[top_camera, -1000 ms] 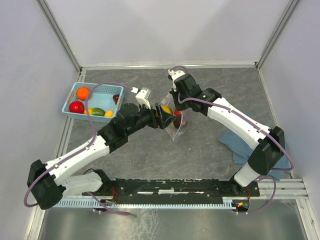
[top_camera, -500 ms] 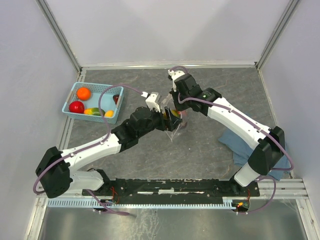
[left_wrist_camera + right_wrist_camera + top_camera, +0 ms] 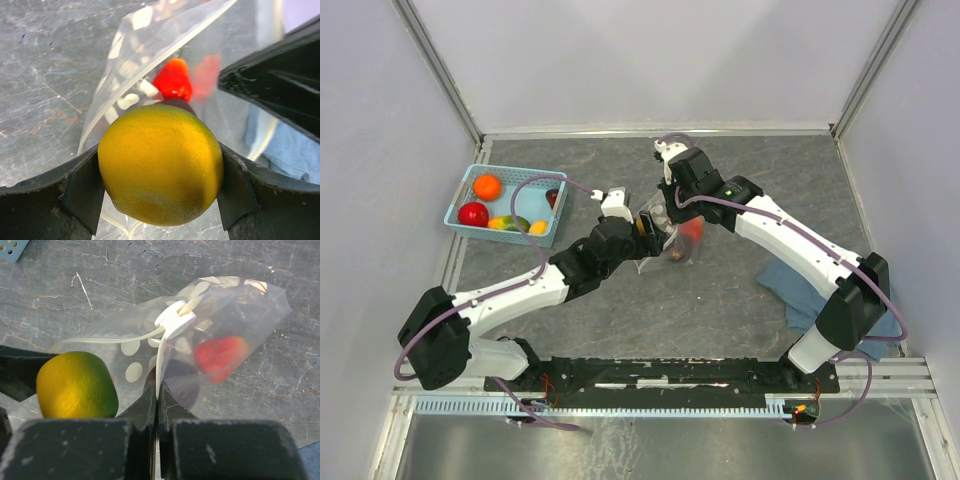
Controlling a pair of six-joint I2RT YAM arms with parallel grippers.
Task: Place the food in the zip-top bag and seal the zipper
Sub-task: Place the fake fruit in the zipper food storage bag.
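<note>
Grey marbled tabletop (image 3: 720, 310), veined, with scuffs. Light-blue perforated basket (image 3: 510, 171) near the far-left corner, sitting slightly askew to the left edge; one corner of it also shows top-left in the right wrist view (image 3: 10, 247). Crumpled blue cloth (image 3: 785, 285) by the right edge toward the near side, partly hidden; it also appears as a blurred blue patch in the left wrist view (image 3: 285, 150). Basket and cloth are well apart. Pale plain walls (image 3: 660, 60) on the far, left and right sides, metal posts in the far corners. Black plate (image 3: 670, 375) runs along the near edge.
</note>
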